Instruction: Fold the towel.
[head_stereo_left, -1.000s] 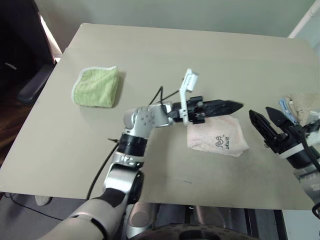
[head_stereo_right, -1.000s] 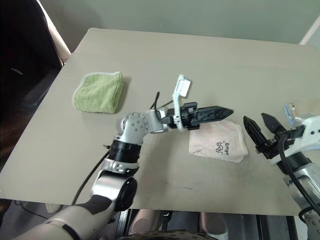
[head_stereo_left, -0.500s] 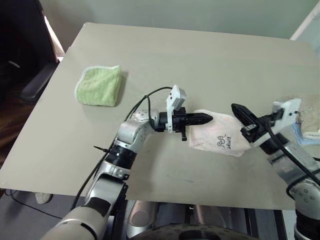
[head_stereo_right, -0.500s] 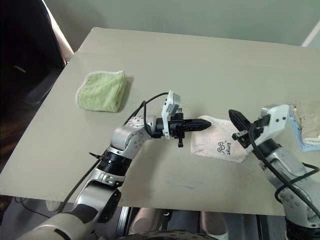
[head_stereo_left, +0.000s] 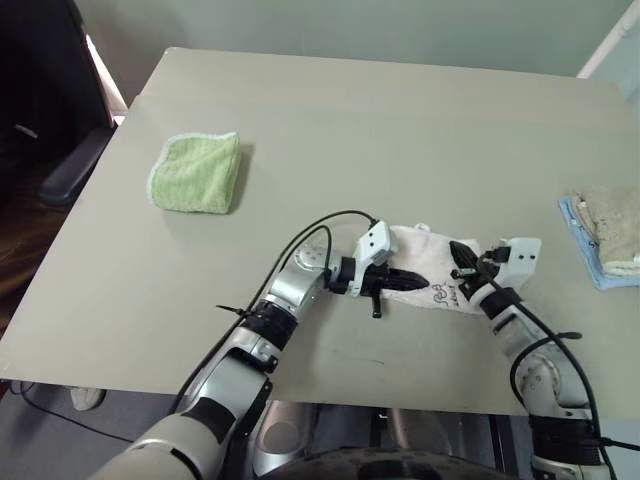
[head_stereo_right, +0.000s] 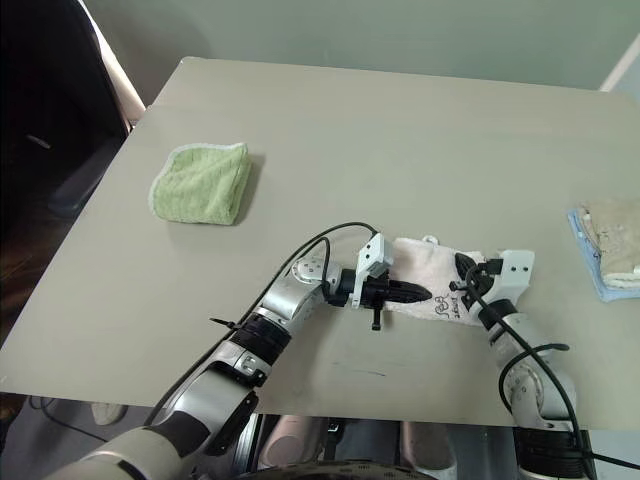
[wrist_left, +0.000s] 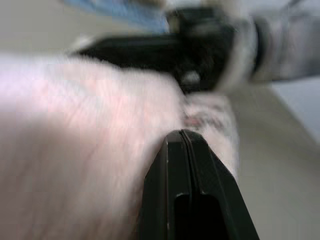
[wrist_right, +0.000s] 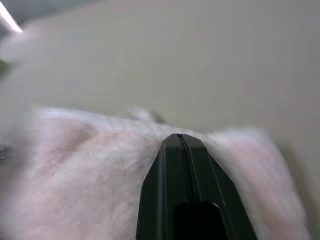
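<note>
The pale pink towel lies folded into a small pad near the table's front edge, its white loop at the far side and its dark printed mark toward me. My left gripper is shut and lies low over the towel's near left part, pointing right. The left wrist view shows its fingers pressed together with nothing between them. My right gripper is also shut and rests over the towel's right part, pointing away from me and to the left. In the right wrist view its tips sit above pink cloth.
A folded green cloth lies at the far left of the tan table. Beige and blue cloths are stacked at the right edge. A dark chair stands beside the table's left side.
Both arms have come down from above the table onto the towel. The right gripper, open a second ago, has closed, and the left wrist has rolled.
</note>
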